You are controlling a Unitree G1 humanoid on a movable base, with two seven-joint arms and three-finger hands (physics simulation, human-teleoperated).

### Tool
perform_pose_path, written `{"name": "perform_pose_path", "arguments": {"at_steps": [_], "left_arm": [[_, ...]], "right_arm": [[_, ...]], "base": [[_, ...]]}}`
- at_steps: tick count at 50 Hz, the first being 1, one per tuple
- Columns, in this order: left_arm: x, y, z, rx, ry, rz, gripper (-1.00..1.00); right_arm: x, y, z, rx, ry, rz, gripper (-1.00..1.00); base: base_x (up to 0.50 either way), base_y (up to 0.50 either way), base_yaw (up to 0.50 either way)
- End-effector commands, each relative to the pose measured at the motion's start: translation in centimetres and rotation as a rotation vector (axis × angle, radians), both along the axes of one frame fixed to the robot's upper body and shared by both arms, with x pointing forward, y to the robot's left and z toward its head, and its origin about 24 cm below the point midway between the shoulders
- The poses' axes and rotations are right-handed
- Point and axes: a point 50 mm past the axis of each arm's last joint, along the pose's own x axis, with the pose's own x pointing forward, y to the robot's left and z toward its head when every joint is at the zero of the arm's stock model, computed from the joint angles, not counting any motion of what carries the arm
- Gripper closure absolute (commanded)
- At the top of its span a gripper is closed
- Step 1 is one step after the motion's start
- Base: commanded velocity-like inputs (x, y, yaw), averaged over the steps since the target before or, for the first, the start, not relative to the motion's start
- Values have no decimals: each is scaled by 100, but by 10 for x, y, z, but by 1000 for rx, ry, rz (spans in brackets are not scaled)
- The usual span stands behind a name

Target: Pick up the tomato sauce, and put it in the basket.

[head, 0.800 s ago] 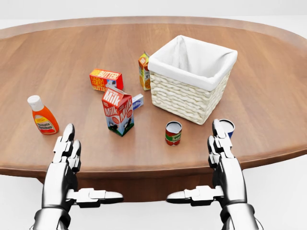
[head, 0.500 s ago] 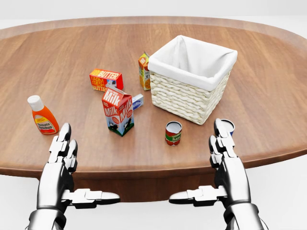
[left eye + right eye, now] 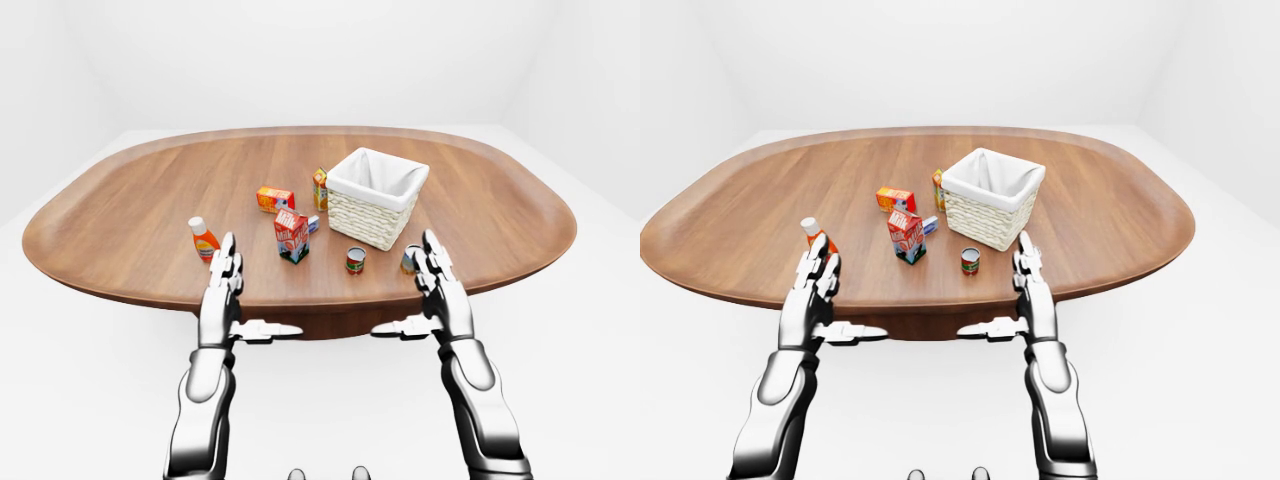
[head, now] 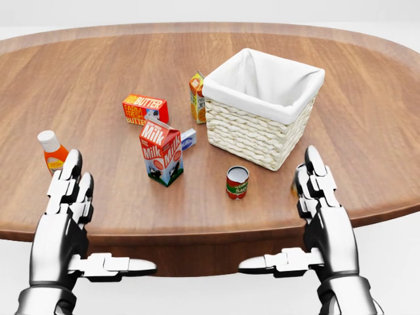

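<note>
The oval wooden table (image 4: 367, 131) carries everything. The tomato sauce can (image 4: 237, 182), red with a green band, stands upright near the table's near edge, just on the near side of the basket (image 4: 261, 108) and apart from it. The basket is woven, pale, lined with white cloth, and sits right of centre.

The left hand (image 4: 65, 197) hovers over the near left edge, fingers stretched flat and spread, thumb pointing inward, holding nothing. Its fingertips cover the lower part of the ketchup bottle (image 4: 51, 152). The right hand (image 4: 318, 193) is likewise open and empty at the near right edge, well right of the tomato sauce can, hiding most of a small blue-and-white can (image 3: 408, 259) beside the basket.

A milk carton (image 4: 161, 151) stands left of the tomato sauce can. Farther off lie a butter box (image 4: 144, 109) and an orange juice carton (image 4: 197, 97), the latter just beside the basket's left wall.
</note>
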Motion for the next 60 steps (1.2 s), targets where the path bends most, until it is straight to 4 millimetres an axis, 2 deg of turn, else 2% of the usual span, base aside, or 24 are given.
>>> {"name": "perform_pose_path", "arguments": {"at_steps": [1,14,19,30,60], "left_arm": [[-4,1,17,12,-72,-4,-100],[-10,3,36,23,-157,-13,-100],[-9,4,37,26,-159,-13,-100],[-11,3,40,29,-173,-15,-100],[-12,-1,28,35,-120,-33,-100]], "right_arm": [[-6,-1,18,1,-76,7,-100],[-16,-1,44,-13,-191,13,-100],[-20,-1,52,11,-231,26,-100],[-25,0,54,11,-238,67,-100],[-23,-1,46,-23,-198,31,-100]], "base": [[0,0,0],[0,0,0],[0,0,0],[34,0,0],[48,0,0]]}}
